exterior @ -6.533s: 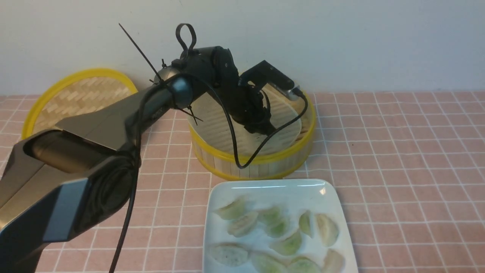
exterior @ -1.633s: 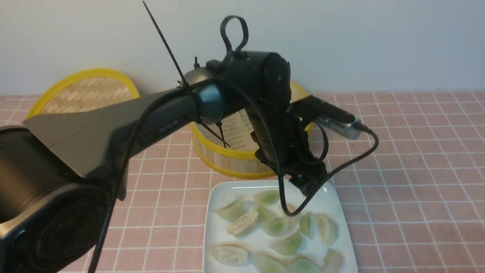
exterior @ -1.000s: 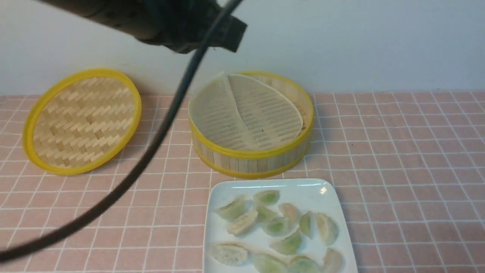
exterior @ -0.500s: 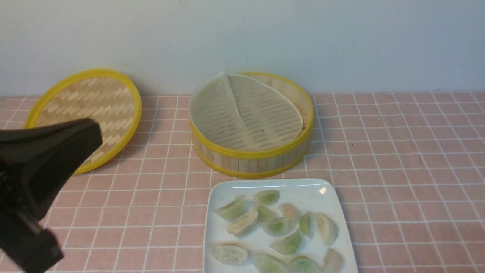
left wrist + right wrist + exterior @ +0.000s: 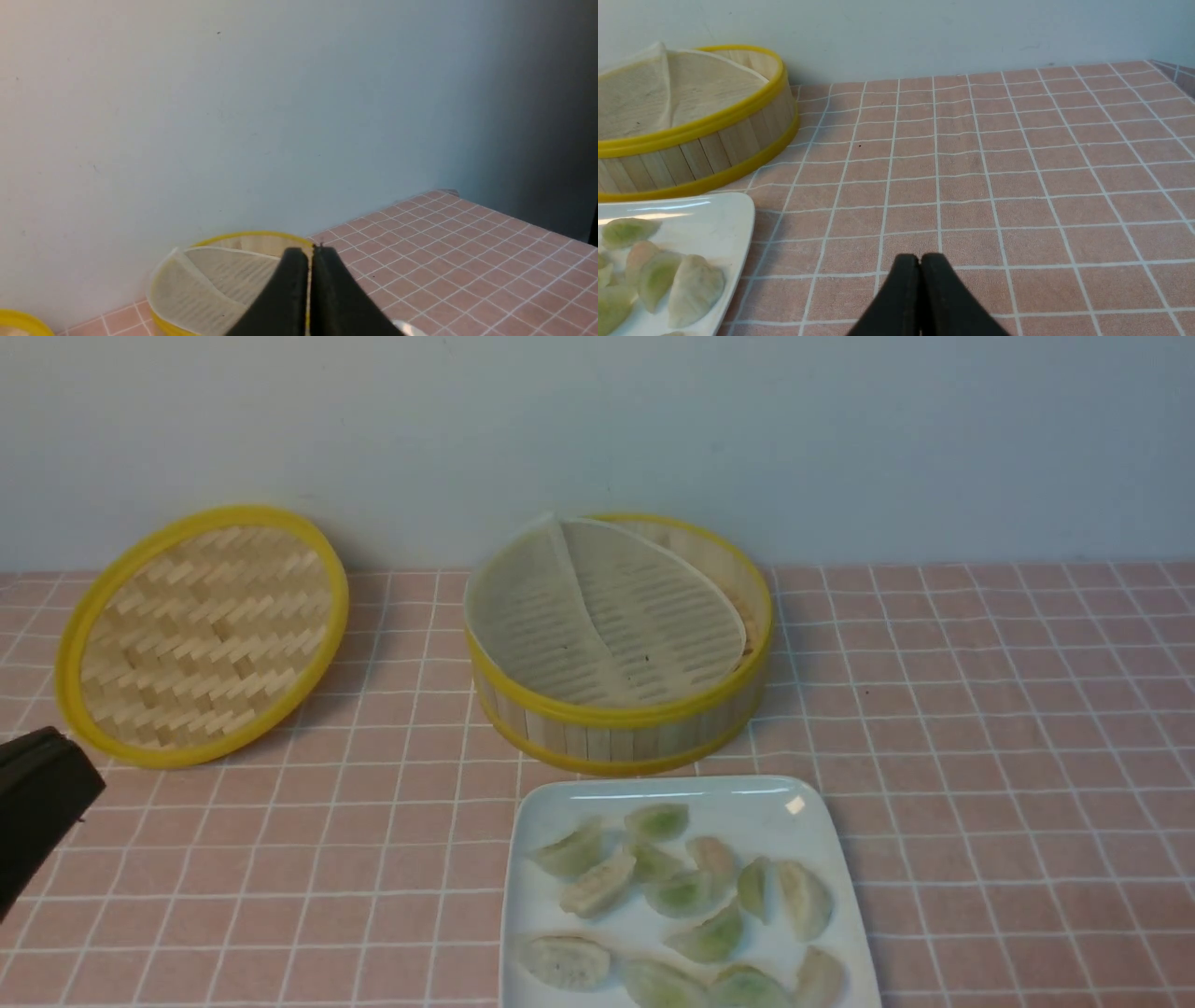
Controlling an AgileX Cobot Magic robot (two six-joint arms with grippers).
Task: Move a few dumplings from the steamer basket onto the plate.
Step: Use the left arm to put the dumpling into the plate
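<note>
No readable text, labels, brands, numbers or signs visible.

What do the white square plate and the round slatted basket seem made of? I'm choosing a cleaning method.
White glossy square plate: probably glazed ceramic or melamine; sharp highlights along its rim. Round yellow-rimmed steamer basket: wall of pale vertical slats, apparently bamboo; smooth yellow rims look like plastic; pale perforated liner sheet inside, material unclear.

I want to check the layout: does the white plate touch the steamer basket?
Touching, or very nearly. The front view shows no clear strip of pink tiled cloth between the plate far edge and the steamer basket wall; the right wrist view shows no clear gap either.
</note>
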